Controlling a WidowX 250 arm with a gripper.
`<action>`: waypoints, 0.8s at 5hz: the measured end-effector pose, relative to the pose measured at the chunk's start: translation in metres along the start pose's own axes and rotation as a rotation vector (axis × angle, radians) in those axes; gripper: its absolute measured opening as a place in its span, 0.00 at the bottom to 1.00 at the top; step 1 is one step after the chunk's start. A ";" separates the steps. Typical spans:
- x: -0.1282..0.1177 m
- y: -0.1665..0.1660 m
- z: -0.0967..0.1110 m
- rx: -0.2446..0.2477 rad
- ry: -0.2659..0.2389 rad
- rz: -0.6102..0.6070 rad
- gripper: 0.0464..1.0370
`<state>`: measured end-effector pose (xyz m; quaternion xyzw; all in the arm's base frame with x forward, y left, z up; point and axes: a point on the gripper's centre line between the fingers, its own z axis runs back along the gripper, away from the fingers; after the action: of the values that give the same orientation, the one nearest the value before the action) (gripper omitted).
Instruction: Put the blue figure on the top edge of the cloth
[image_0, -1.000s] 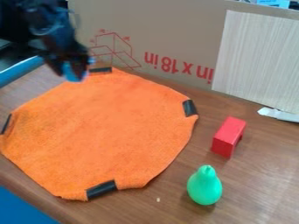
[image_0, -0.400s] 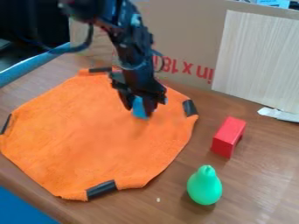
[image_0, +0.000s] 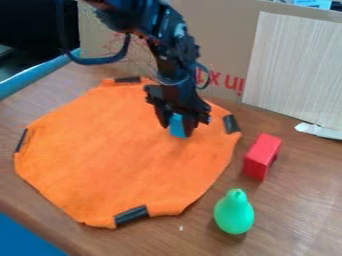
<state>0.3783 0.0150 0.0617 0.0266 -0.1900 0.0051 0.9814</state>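
The black gripper (image_0: 176, 131) hangs over the upper right part of the orange cloth (image_0: 127, 155), pointing down. Between its fingers it is shut on the blue figure (image_0: 177, 126), whose lower end shows just at the cloth's surface. The figure's upper part is hidden by the gripper. The cloth lies flat, with black strips at its edges, one at the top left and another to the right of the gripper.
Right of the cloth lie a red block (image_0: 261, 157) and a green pear-shaped object (image_0: 234, 212). A cardboard wall (image_0: 230, 30) and a pale wood-grain panel (image_0: 294, 70) stand behind. A blue rail (image_0: 30, 80) runs at the upper left.
My gripper has come from the upper left over the cloth with the blue figure in it. Most recently it moved a little further right and slightly down, and the cloth slid right with it.
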 end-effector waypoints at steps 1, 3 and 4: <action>-0.003 -0.001 -0.001 -0.004 0.006 -0.020 0.91; -0.007 0.017 0.037 -0.063 -0.003 -0.116 0.96; -0.012 0.026 0.075 -0.030 -0.066 -0.203 0.96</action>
<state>0.3386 0.0366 0.1279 0.0313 -0.2186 -0.0982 0.9704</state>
